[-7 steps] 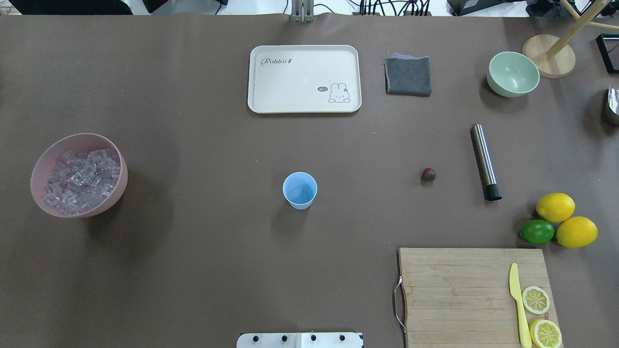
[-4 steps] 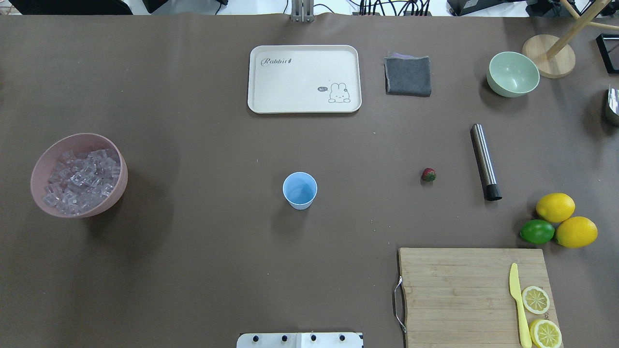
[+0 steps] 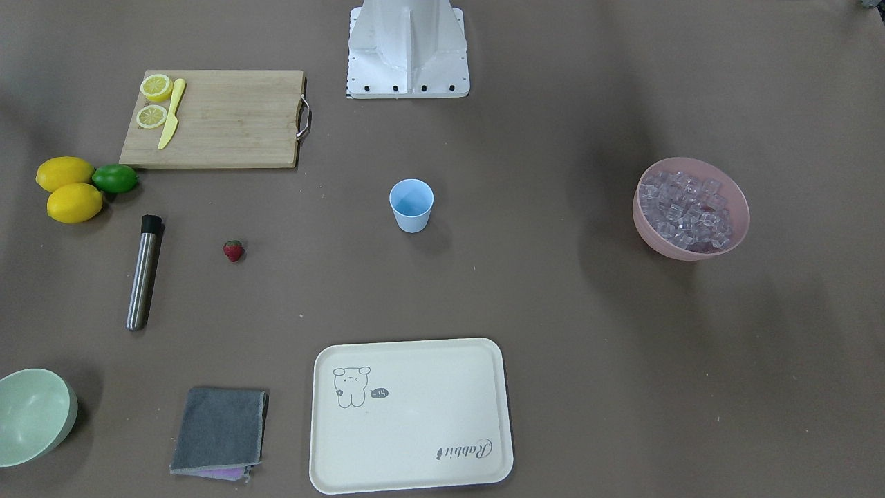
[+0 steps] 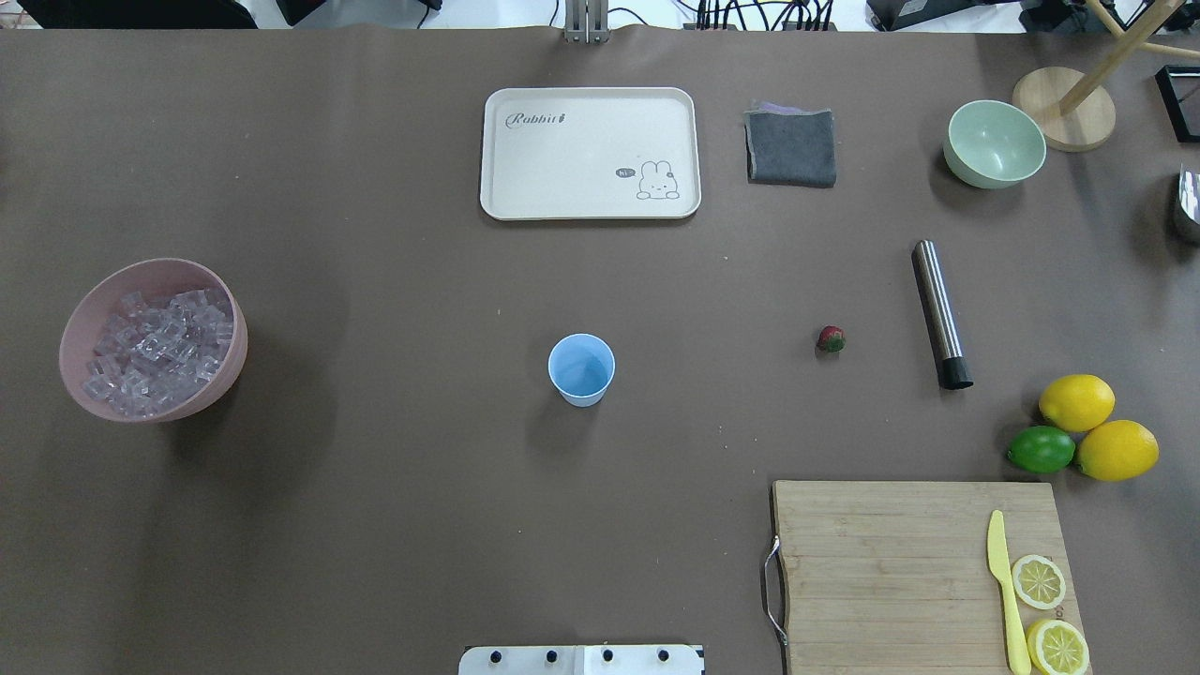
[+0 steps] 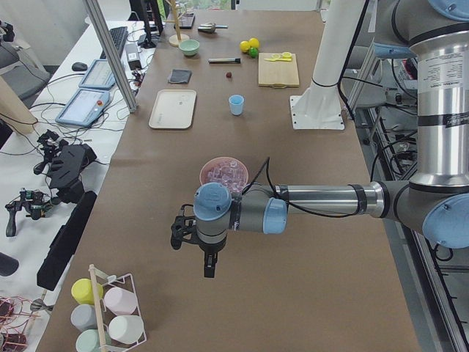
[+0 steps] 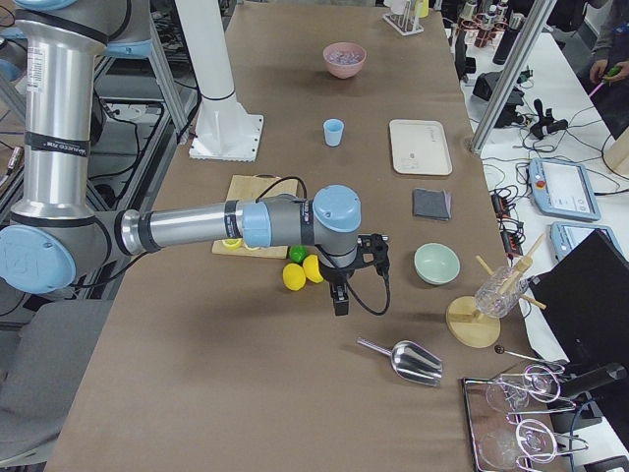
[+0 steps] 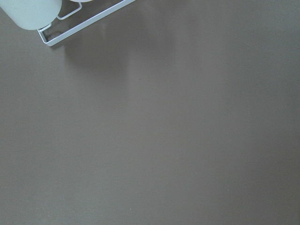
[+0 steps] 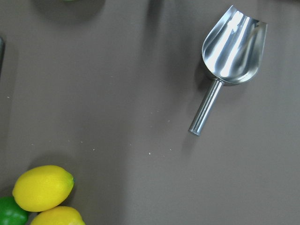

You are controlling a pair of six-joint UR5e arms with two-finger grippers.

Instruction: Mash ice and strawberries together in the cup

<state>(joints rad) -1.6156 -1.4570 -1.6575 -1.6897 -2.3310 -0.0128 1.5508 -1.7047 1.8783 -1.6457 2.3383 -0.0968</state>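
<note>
The light blue cup (image 4: 581, 368) stands upright and empty near the middle of the table, also in the front view (image 3: 411, 205). The strawberry (image 4: 831, 338) lies on the table to its right. The ice (image 4: 159, 342) fills a pink bowl (image 4: 84, 319) at the far left. My left gripper (image 5: 209, 268) hangs over bare table beyond the pink bowl, far from the cup. My right gripper (image 6: 340, 300) hangs near the lemons at the other end. Both show only in the side views, so I cannot tell if they are open or shut.
A steel muddler (image 4: 940, 313) lies right of the strawberry. Two lemons and a lime (image 4: 1041, 450), a cutting board (image 4: 891, 572) with a yellow knife and lemon slices, a cream tray (image 4: 591, 153), a grey cloth (image 4: 792, 147), a pale green bowl (image 4: 994, 143) and a metal scoop (image 8: 229, 51) are around.
</note>
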